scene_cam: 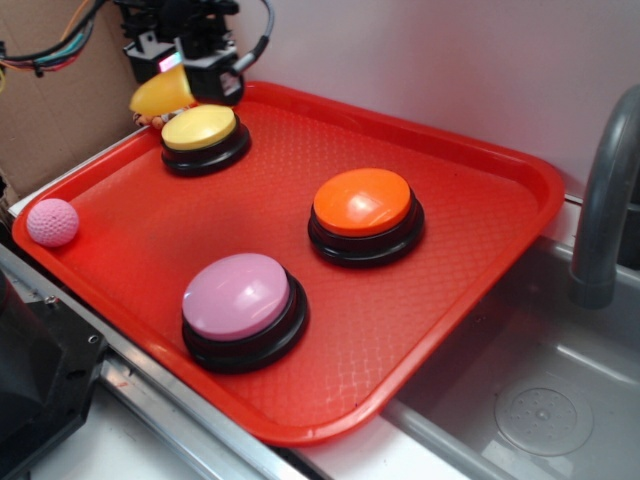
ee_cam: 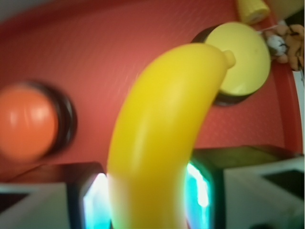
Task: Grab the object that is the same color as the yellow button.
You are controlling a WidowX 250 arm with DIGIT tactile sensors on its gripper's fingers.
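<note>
- At the far left corner of the red tray (scene_cam: pixel 480 330), the gripper (scene_cam: pixel 185 72) hung above the tray's surface with its jaws closed on the toy banana (ee_cam: pixel 157 143), which sat between the two fingers (ee_cam: pixel 95 200).
- In the wrist view the banana filled the middle, curving up toward the yellow button (ee_cam: pixel 243 59).
- From the exterior view the banana's yellow end (scene_cam: pixel 162 95) stuck out to the left, just behind and above the yellow button (scene_cam: pixel 200 130).
- The orange button (scene_cam: pixel 362 205) stood mid-tray, and the pink button (scene_cam: pixel 238 300) nearer the front edge.
- A pink dimpled ball (scene_cam: pixel 52 222) lay at the tray's left rim.
- A stubby yellow piece (ee_cam: pixel 252 10) and a small tiger-like toy (ee_cam: pixel 288 43) lay beyond the yellow button.
</note>
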